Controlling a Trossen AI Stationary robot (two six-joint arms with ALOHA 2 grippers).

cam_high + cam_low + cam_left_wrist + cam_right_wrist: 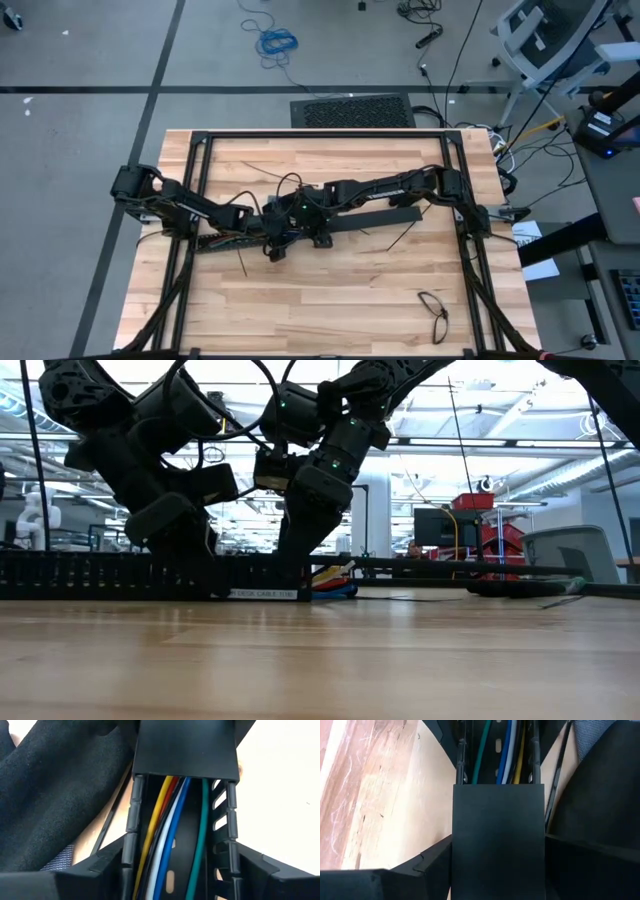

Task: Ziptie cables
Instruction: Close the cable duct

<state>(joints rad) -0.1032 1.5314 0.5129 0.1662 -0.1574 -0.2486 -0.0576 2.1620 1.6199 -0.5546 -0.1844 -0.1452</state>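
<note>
Several cables, yellow, red, white, blue, green and black, run side by side inside a long black slotted duct that lies flat on the wooden table. A flat black cover closes the duct's stretch toward the right arm. My left gripper straddles the uncovered stretch, and my right gripper straddles the covered stretch. They meet mid-table, left gripper beside right gripper. The cables' coloured ends show at the duct's end in the low view. My left gripper pinches the duct's two slotted side walls between its fingers, on the uncovered stretch. It comes slanting down from the table's left, fingers across the duct, which stays flat on the table. My right gripper pinches the covered stretch by its two sides, slanting down from the right, fingers across the duct.
Thin black straight strips lie beside the duct and on the wood. A black looped cable lies near the front right corner. Dark fabric lies close along the duct. A black frame borders the table; free wood lies toward the near edge.
</note>
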